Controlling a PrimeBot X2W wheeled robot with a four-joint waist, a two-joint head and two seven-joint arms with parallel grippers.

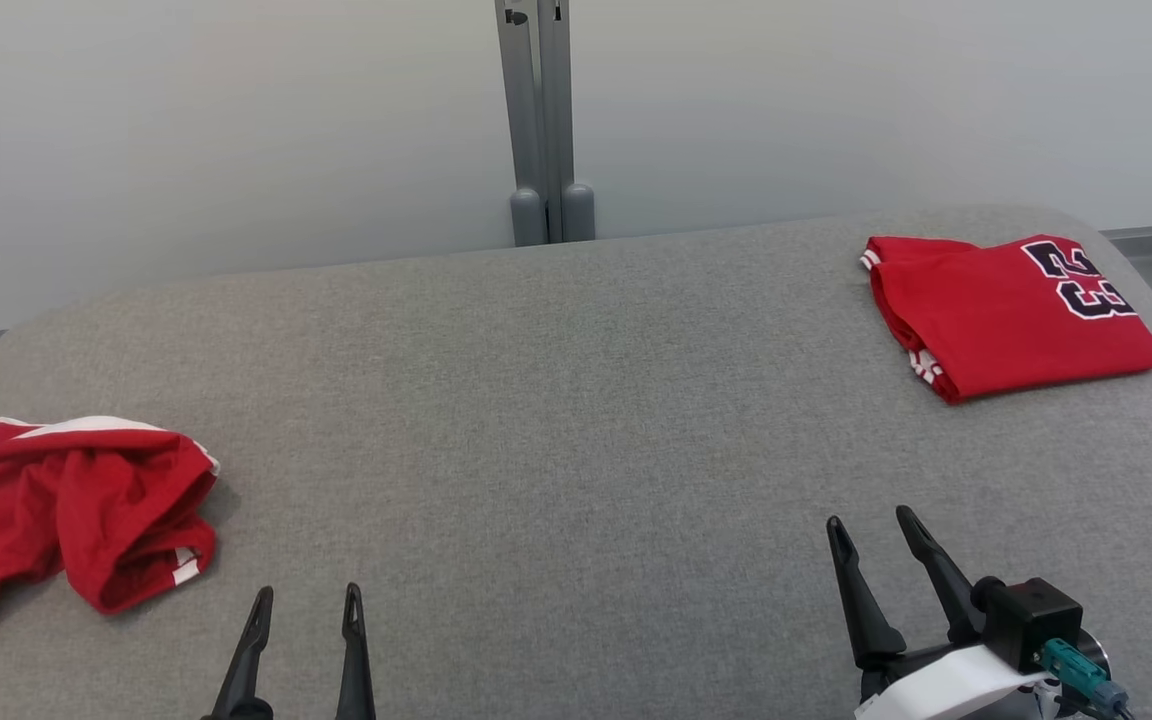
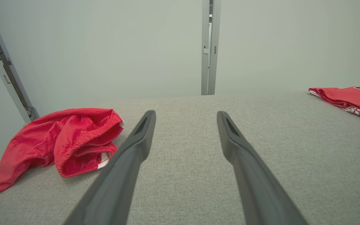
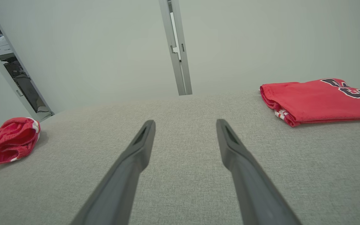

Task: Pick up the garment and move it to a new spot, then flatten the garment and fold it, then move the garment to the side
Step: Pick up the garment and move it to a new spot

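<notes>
Grey fabric-topped table [image 1: 576,400] w/ rounded corners, pale wall [image 1: 236,120] behind it, and a grey metal post [image 1: 541,120] standing at the middle of the far edge.

Writing: the only print I can find is on the folded jersey [image 1: 1011,315] at the far right corner. It has dark block numerals w/ a white outline. They look like two digits, but they sit sideways and are partly cut by the fold, so I can't read them for sure. White-striped trim shows at the jersey's folded edges.

Left tool [image 1: 308,592] sits low at the near edge, left of centre, fingers pointing toward the far edge. It is spread apart w/ nothing between the fingers, just bare fabric in the gap in the left wrist view [image 2: 185,114]. Right tool [image 1: 870,518] is at the near edge on the right, fingers canted a bit to the left. It is also spread and holding nothing, which the right wrist view [image 3: 184,122] confirms. A black block [image 1: 1031,620] and a teal connector [image 1: 1076,665] sit on the right wrist.

The crumpled garment [image 1: 66,510] lies at the left edge near the front, just left of my left tool and not touching it. It's red w/ white trim, bunched in loose folds, and an elastic waistband [image 2: 105,125] is curled open toward the table's middle. It is well apart from the jersey.
</notes>
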